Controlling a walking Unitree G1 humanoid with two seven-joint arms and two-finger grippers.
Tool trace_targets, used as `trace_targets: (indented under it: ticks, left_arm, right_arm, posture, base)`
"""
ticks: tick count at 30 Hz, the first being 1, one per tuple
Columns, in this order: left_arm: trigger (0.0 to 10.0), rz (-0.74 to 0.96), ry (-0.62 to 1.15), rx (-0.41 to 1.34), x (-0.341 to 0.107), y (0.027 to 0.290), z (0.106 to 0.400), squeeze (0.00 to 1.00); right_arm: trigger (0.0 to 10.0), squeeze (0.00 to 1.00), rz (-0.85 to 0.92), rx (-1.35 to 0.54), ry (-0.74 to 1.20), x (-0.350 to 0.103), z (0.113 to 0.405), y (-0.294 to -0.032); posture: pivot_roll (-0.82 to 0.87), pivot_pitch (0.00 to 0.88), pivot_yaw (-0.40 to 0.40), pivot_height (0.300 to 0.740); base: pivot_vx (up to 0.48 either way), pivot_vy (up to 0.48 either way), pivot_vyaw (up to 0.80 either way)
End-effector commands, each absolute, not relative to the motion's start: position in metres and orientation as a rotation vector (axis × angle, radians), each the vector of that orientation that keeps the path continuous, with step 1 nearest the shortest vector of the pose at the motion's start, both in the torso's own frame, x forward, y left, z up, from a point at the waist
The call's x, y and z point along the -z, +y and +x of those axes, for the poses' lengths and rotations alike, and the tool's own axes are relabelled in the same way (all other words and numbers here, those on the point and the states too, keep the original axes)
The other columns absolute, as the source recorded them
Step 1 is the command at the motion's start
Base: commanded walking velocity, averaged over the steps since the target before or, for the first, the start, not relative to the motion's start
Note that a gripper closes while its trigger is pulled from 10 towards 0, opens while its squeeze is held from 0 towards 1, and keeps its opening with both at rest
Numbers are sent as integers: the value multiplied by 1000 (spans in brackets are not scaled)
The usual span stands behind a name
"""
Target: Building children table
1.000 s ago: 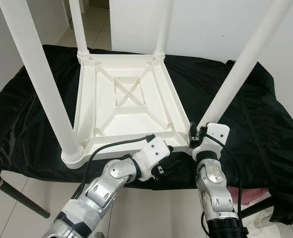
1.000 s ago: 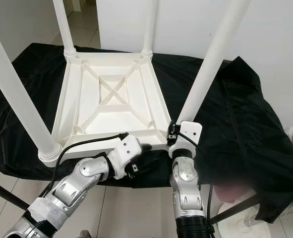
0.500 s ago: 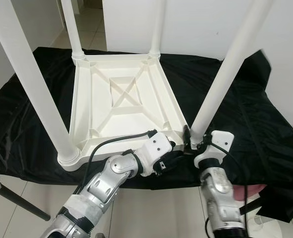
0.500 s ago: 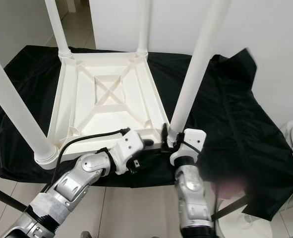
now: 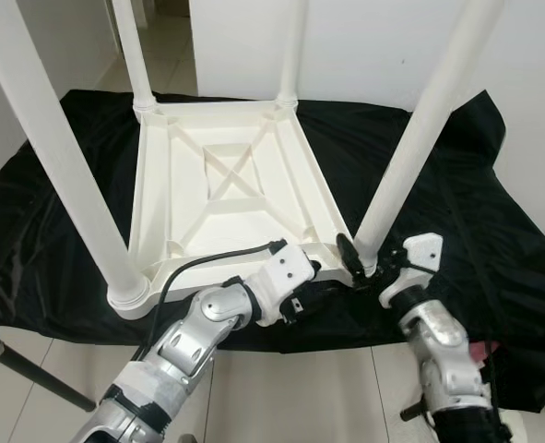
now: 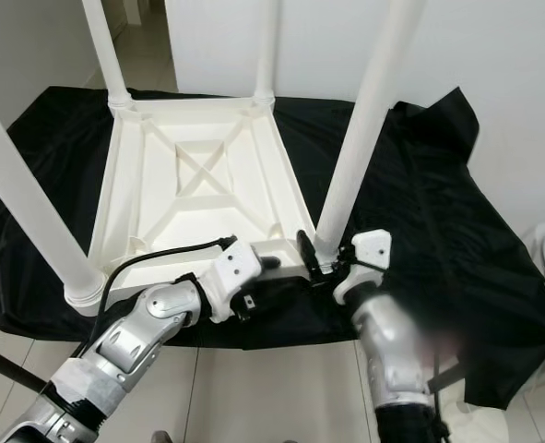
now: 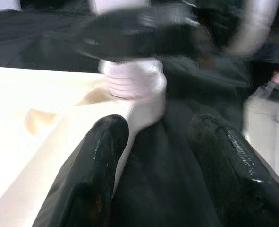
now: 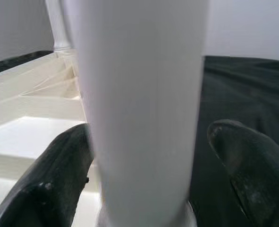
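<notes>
A white plastic children's table [image 5: 226, 198] lies upside down on a black cloth [image 5: 456, 212], its four legs pointing up. My right gripper [image 5: 357, 261] is at the base of the near-right leg [image 5: 410, 148]. In the right wrist view that leg [image 8: 144, 71] stands between the two fingers [image 8: 54, 179], which are open around it. My left gripper [image 5: 320, 280] is open at the near rim beside that corner. In the left wrist view its fingers [image 7: 97, 156] straddle the rim, with the leg's threaded socket [image 7: 130, 78] just ahead.
The near-left leg [image 5: 60, 157] rises high on my left, and two far legs [image 5: 134, 55] stand at the back. The cloth-covered stand ends just in front of me, with tiled floor below. A black stand leg [image 5: 32, 369] slants at lower left. A white wall is behind.
My right forearm has swung out to the right and the wrist has turned around the leg's base. The left gripper has stayed at the near rim. The camera has shifted slightly.
</notes>
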State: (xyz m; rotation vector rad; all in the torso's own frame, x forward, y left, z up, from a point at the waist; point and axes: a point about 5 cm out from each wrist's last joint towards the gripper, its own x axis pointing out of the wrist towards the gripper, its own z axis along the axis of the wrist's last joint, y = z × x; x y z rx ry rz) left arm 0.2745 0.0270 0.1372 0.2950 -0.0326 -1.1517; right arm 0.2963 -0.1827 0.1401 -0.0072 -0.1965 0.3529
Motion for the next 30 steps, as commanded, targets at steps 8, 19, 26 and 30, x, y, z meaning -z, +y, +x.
trace_targets:
  ticks: [8, 19, 26, 30]
  left_arm:
    - [10000, 308, 33, 1279, -128, 28, 259, 0]
    - [10000, 315, 34, 1265, -127, 29, 258, 0]
    - [10000, 317, 34, 1261, -128, 27, 259, 0]
    - [10000, 321, 29, 1253, -129, 27, 261, 0]
  right_arm:
    - [6275, 0, -99, -461, -137, -138, 316, -191]
    - [0, 0, -73, -545, -99, -128, 315, -193]
    - [10000, 0, -37, -529, -106, -126, 313, -191]
    - [10000, 0, -30, -466, -78, -123, 312, -187]
  posture:
    - [-16, 43, -49, 740]
    - [-12, 43, -61, 740]
    - [-14, 38, -66, 740]
    - [-10, 31, -71, 740]
  base:
    - [0, 0, 0]
    - [0, 0, 0]
    - [0, 0, 0]
    - [0, 0, 0]
